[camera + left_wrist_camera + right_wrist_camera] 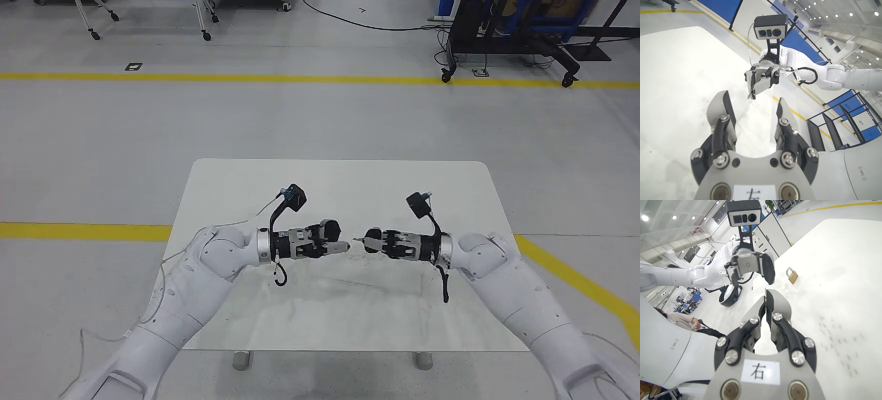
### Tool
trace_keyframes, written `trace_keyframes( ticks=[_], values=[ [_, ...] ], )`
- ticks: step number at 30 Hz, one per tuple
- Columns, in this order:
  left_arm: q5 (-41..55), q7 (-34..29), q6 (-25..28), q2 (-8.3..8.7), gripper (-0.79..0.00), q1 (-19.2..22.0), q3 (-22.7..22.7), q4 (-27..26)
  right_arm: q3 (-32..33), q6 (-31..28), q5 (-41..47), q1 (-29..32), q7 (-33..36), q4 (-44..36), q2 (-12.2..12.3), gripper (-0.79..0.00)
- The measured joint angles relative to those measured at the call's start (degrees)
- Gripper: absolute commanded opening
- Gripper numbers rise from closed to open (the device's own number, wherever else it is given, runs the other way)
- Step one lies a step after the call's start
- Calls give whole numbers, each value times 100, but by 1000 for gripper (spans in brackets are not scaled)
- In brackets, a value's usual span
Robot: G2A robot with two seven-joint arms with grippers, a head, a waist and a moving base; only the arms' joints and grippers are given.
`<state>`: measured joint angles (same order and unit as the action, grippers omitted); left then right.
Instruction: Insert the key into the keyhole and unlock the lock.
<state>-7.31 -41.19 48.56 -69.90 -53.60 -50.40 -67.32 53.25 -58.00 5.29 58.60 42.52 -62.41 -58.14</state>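
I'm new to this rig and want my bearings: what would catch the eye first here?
Two arms meet tip to tip above the white table: the right pincer is shut on a thin key, and the left pincer is open, facing it. A brass padlock rests on the table, apart from both.

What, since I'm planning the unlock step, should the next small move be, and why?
Probably the left claw should descend to the padlock and grasp it: it is open and empty, the padlock lies loose on the table, and the right claw is shut on what looks like the key.
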Motion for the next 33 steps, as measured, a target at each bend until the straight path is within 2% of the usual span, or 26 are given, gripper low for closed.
trace_keyframes(
  ticks=[5,8,12,15,18,20,26,31,33],
  values=[
    [-345,309,-243,59,0,-62,-235,-152,-3,0,2,0,3,-3,-1,-785],
    [-991,407,-374,214,0,-208,-674,-538,-3,0,2,0,3,-3,-1,-785],
    [-2162,-99,-368,497,0,-522,-1361,-1153,-3,0,2,0,3,-3,-1,-785],
    [-3492,-625,-515,696,0,-786,-1803,-1703,-3,0,2,0,3,-3,-1,-785],
    [-4784,-423,-1000,777,0,-1150,-2126,-2211,-3,0,2,0,3,-3,-1,-785],
    [-5014,-227,-1039,775,0,-1173,-2138,-2231,-3,0,2,0,3,-3,-1,-785],
    [-4555,-253,-1021,774,0,-1165,-2117,-2201,-3,0,2,0,3,-3,-1,-785],
    [-5371,-1003,-1758,762,0,-1008,-1808,-1960,-3,0,2,0,3,-3,-1,-785],
    [-5559,-976,-1548,758,0,-896,-1659,-1853,-3,0,2,0,3,-3,-1,-785]
  ],
)
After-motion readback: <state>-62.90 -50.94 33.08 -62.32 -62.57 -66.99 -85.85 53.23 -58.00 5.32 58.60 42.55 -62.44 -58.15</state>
